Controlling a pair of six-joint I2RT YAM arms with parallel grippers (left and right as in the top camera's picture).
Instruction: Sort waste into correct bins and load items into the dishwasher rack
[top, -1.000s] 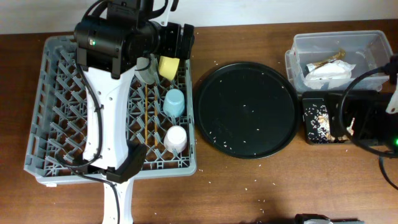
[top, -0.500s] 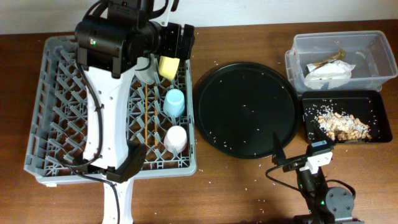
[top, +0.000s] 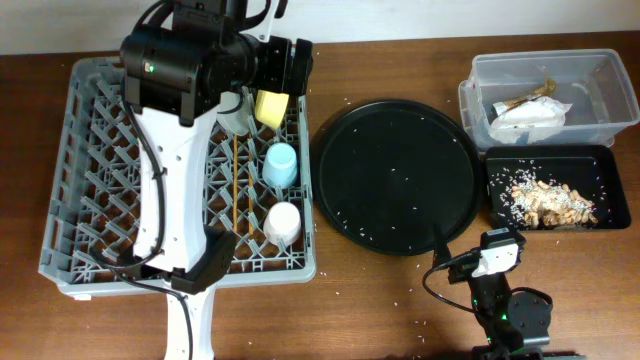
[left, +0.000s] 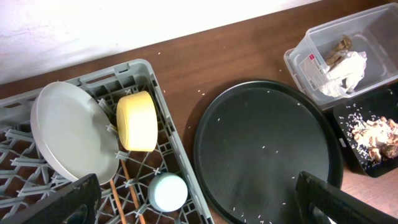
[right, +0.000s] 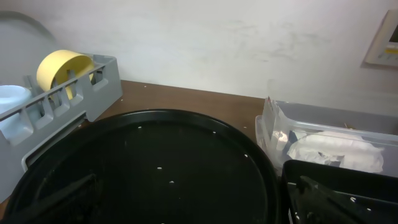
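Dishwasher rack (top: 95, 150) sits at the left of the table (top: 380, 320), loaded. Plate (left: 71, 134) stands on edge in the back right corner, yellow bowl (left: 138, 121) on edge just beside it. Chopsticks (top: 236, 185) lie flat along the pegs; light-blue cup (top: 281, 165) and pale-pink cup (top: 283, 222) sit along the right side. Left gripper (left: 198, 186) hangs above that back right corner, fingers spread wide with nothing between them; plate and bowl are below and to the left in its wrist view. Right gripper (right: 196, 180) is low at the table front, by the front right rim of the round black tray (top: 395, 175), fingers apart, empty, well apart from the rack. Clear tub (top: 600, 70) at back right holds white paper wrapper (top: 530, 117) and snack wrapper (top: 530, 97). Black rectangular tray (top: 610, 160) just in front holds food scraps (top: 545, 198). Loose rice grains (top: 345, 213) lie on the round tray.
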